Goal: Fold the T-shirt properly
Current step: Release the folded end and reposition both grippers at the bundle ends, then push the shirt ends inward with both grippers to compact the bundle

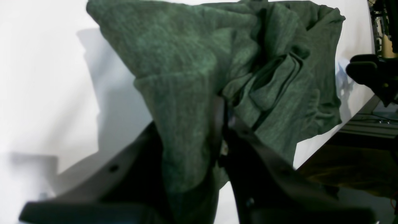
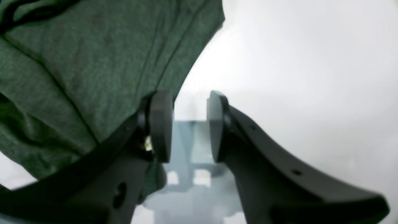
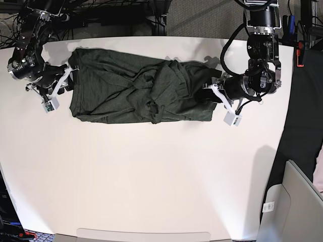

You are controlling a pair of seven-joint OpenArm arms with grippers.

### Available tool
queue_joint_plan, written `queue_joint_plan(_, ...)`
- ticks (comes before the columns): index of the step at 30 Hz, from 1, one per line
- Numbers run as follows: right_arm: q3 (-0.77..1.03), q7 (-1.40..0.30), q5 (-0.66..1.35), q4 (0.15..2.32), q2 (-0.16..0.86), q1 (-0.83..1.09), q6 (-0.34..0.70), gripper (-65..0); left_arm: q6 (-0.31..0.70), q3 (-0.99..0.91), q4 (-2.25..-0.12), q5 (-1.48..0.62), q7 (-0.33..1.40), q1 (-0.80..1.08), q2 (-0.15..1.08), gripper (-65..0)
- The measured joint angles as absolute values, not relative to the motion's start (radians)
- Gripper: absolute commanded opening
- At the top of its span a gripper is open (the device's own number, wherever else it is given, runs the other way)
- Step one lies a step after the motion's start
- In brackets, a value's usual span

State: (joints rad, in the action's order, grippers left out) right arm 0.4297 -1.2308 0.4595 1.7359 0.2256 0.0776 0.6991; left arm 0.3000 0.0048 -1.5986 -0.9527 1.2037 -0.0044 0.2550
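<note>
The dark olive-green T-shirt [image 3: 126, 96] lies crumpled lengthwise across the far part of the white table [image 3: 151, 176]. My left gripper [image 3: 212, 92] is at the shirt's right end. In the left wrist view it [image 1: 222, 124] is shut on a bunched fold of the shirt [image 1: 186, 62], which drapes over the fingers. My right gripper [image 3: 68, 83] is at the shirt's left edge. In the right wrist view it [image 2: 189, 124] is open, with only table between the pads. The shirt [image 2: 77, 62] lies beside and partly behind its left finger [image 2: 160, 124].
The table's far edge runs just behind the shirt, with cables and stands [image 3: 126, 12] beyond it. A grey bin [image 3: 298, 201] stands off the table at the lower right. A dark object [image 1: 367, 71] sits past the table edge in the left wrist view.
</note>
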Motion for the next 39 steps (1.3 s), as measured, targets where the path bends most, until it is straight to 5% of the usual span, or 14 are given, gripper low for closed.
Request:
queue_joint_plan(5,0.538,-1.278,0.541,1.649,0.214,0.066,0.697,-43.7,0.300,0.005,-1.599,-0.953,1.201,0.009,0.255,-62.2)
queue_joint_plan(13,0.532,-1.285,0.557,1.648,0.187,0.052,0.701,-23.1,0.300,0.005,-1.597,-0.952,1.204,0.011,0.249,-62.1)
queue_joint_plan(39,0.500,-1.226,0.696,1.548,-0.024,0.014,0.715,-22.8,0.303,0.006,-1.536,-0.953,1.201,0.013,0.249,-62.1)
